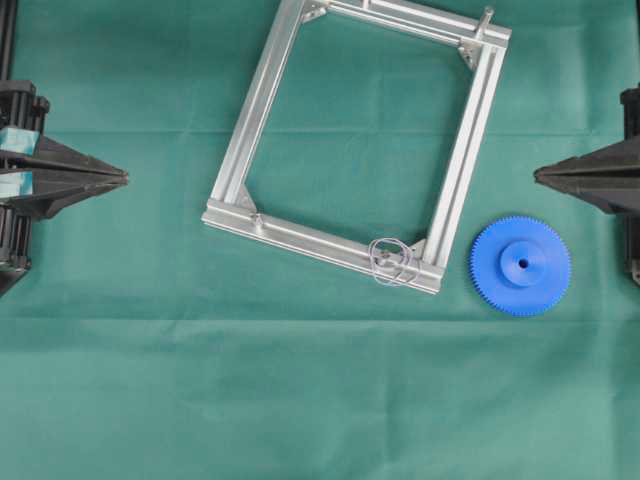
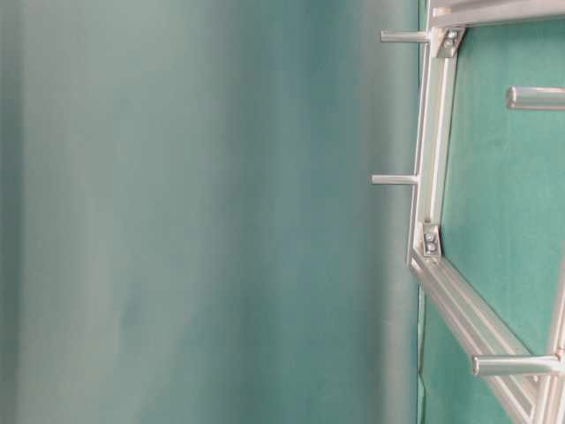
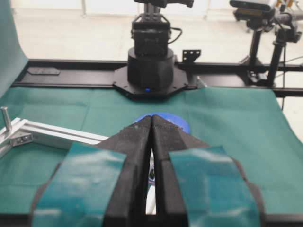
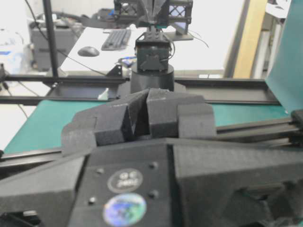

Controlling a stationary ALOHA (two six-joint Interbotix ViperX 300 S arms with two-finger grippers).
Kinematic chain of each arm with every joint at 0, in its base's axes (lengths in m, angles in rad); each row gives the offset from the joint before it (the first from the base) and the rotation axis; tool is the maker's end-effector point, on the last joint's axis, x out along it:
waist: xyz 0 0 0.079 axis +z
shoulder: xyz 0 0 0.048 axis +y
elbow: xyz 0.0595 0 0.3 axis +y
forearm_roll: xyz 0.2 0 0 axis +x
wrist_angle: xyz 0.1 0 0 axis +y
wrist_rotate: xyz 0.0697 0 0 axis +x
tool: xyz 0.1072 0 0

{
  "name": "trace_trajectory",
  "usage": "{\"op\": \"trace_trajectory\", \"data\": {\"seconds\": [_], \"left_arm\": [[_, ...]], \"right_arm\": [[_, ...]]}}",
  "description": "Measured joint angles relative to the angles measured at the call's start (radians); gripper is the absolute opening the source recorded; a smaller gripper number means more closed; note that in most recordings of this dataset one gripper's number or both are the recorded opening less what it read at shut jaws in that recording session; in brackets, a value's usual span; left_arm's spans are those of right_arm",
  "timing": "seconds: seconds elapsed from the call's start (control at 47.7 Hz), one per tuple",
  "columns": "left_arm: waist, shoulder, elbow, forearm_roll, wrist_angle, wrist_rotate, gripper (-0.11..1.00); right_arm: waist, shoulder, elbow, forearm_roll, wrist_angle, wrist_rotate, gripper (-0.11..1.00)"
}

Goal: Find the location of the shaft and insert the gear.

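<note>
Gear: unpicked on worktop just beside frame, shaft bare; both grippers' fingers clenched, empty; insertion wholly outstanding.

A robotics lab: behind the green-clothed counter stand a black arm base, tripod-mounted camera, keyboard and mouse.
</note>
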Motion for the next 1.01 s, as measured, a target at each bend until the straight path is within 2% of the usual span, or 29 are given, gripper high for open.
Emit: {"op": "trace_trajectory", "data": {"seconds": [0.063,0.147,0.356,0.524,0.608,0.691,0.901,0.943,1.006], "left_arm": [[0.0,0.0,-0.008,-0.005,0.032,0.008,0.01],[0.0,0.0,-0.02,-0.008,0.061,0.008,0.01],[0.0,0.002,-0.023,-0.009,0.075,0.008,0.01],[0.0,0.005,-0.023,-0.011,0.078,0.008,0.01],[0.0,0.005,-0.023,-0.011,0.08,0.006,0.01],[0.0,0.005,-0.023,-0.009,0.081,0.008,0.01],[0.0,0.005,-0.023,-0.011,0.083,0.006,0.01],[0.0,0.005,-0.023,-0.011,0.083,0.008,0.01],[0.002,0.005,-0.023,-0.011,0.083,0.006,0.01]], "right_arm": [[0.002,0.003,0.0,0.0,0.009,0.0,0.05],[0.0,0.005,-0.008,0.0,0.066,-0.005,0.01],[0.0,0.006,-0.041,0.0,0.206,0.0,0.01],[0.0,0.005,-0.044,0.0,0.236,0.0,0.01],[0.0,0.005,-0.044,0.0,0.241,0.002,0.06],[0.0,0.006,-0.044,0.0,0.241,0.002,0.19],[0.0,0.006,-0.046,0.0,0.242,0.021,0.78],[0.0,0.006,-0.046,0.0,0.242,0.028,0.87],[0.0,0.006,-0.044,0.0,0.244,0.032,0.93]]}}
